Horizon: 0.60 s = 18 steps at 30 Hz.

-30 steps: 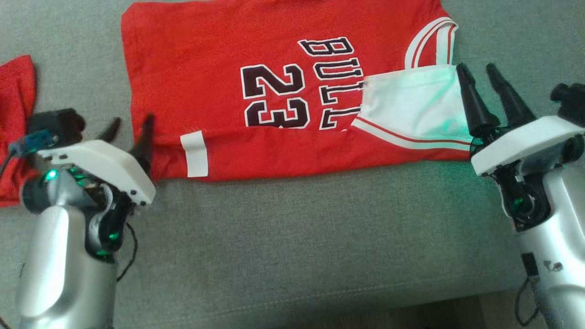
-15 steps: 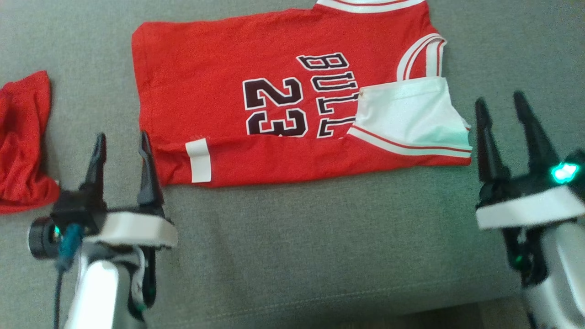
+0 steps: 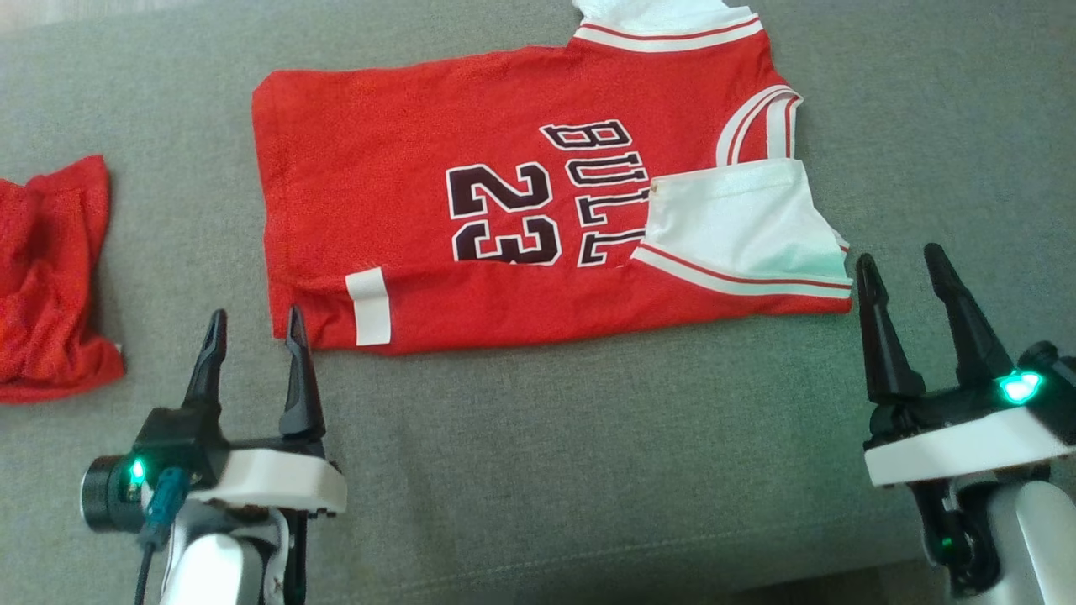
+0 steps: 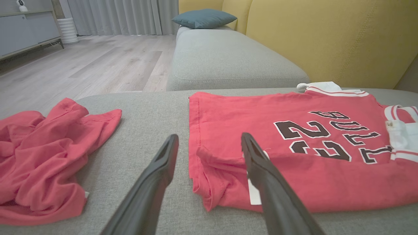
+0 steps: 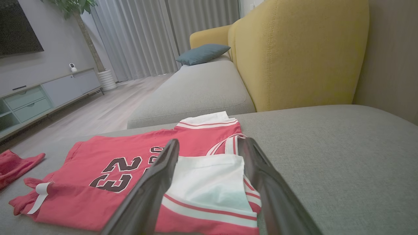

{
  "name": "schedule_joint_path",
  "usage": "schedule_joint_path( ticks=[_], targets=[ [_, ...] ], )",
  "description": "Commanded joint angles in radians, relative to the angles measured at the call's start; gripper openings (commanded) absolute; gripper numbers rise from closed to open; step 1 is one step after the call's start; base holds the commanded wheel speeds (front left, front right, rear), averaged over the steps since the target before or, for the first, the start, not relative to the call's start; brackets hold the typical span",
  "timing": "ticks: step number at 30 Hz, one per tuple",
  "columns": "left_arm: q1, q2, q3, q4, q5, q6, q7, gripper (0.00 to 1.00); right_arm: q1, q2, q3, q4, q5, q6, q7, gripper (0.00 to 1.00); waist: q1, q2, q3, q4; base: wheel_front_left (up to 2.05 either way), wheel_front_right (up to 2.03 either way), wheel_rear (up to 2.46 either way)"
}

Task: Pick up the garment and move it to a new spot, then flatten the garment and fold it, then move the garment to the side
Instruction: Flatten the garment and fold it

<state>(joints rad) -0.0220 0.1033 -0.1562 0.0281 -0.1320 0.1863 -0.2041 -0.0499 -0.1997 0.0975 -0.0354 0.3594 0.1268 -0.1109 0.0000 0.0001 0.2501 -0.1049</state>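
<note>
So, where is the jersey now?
In the head view the jersey lies on the grey seat, upper centre, just beyond the left gripper and right gripper; a crumpled red cloth lies apart to its left.

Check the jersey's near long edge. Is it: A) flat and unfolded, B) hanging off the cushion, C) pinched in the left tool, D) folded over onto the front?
D: the jersey has its near strip doubled over its front, white tag facing up; the left tool stands open, gripping nothing.
</note>
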Motion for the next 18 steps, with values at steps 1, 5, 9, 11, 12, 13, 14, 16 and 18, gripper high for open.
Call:
schedule_joint_path(
  ticks=[1, 5, 9, 11, 12, 13, 14, 16, 18],
  targets=[
    [-0.016, 0.009, 0.022, -0.037, 0.007, 0.006, -0.001, 1.0, -0.001, -0.004, 0.011, -0.043, -0.007, 0.004, 0.009, 1.0, 0.0, -0.0001, -0.003, 0.002, 0.0, 0.0, 0.0],
    [-0.021, 0.01, 0.018, -0.034, 0.007, 0.006, 0.003, 1.0, -0.001, -0.005, 0.009, -0.047, -0.006, 0.004, 0.017, 1.0, 0.0, -0.0001, -0.003, 0.003, 0.0, 0.0, 0.0],
    [-0.046, 0.018, 0.008, -0.005, 0.002, -0.008, 0.025, 1.0, -0.004, -0.011, 0.006, -0.036, -0.002, 0.004, 0.038, 1.0, 0.0, -0.0001, 0.003, 0.004, 0.0, 0.0, 0.0],
    [-0.062, 0.021, 0.001, 0.015, -0.002, -0.017, 0.041, 1.0, -0.006, -0.016, 0.006, -0.012, 0.009, 0.004, 0.054, 1.0, 0.0, -0.0001, 0.009, 0.003, 0.0, 0.0, 0.0],
    [-0.069, 0.022, -0.001, 0.03, -0.008, -0.023, 0.054, 1.0, -0.008, -0.019, 0.005, 0.003, 0.016, 0.004, 0.062, 1.0, 0.0, -0.0001, 0.014, 0.002, 0.0, 0.0, 0.0],
    [-0.076, 0.023, -0.001, 0.046, -0.015, -0.028, 0.067, 1.0, -0.01, -0.023, 0.004, 0.02, 0.021, 0.004, 0.072, 1.0, 0.0, -0.0001, 0.021, 0.001, 0.0, 0.0, 0.0],
    [-0.085, 0.023, -0.001, 0.062, -0.022, -0.034, 0.074, 1.0, -0.013, -0.026, 0.001, 0.039, 0.027, 0.004, 0.085, 1.0, 0.0, -0.0001, 0.027, -0.001, 0.0, 0.0, 0.0],
    [-0.101, 0.025, 0.003, 0.095, -0.036, -0.041, 0.096, 1.0, -0.024, -0.034, -0.003, 0.077, 0.036, 0.004, 0.109, 1.0, 0.0, -0.0001, 0.04, -0.003, 0.0, 0.0, 0.0],
    [-0.126, 0.025, 0.015, 0.133, -0.063, -0.049, 0.118, 1.0, -0.054, -0.042, -0.005, 0.134, 0.051, 0.004, 0.155, 1.0, 0.0, -0.0001, 0.058, -0.008, 0.0, 0.0, 0.0]
  ],
)
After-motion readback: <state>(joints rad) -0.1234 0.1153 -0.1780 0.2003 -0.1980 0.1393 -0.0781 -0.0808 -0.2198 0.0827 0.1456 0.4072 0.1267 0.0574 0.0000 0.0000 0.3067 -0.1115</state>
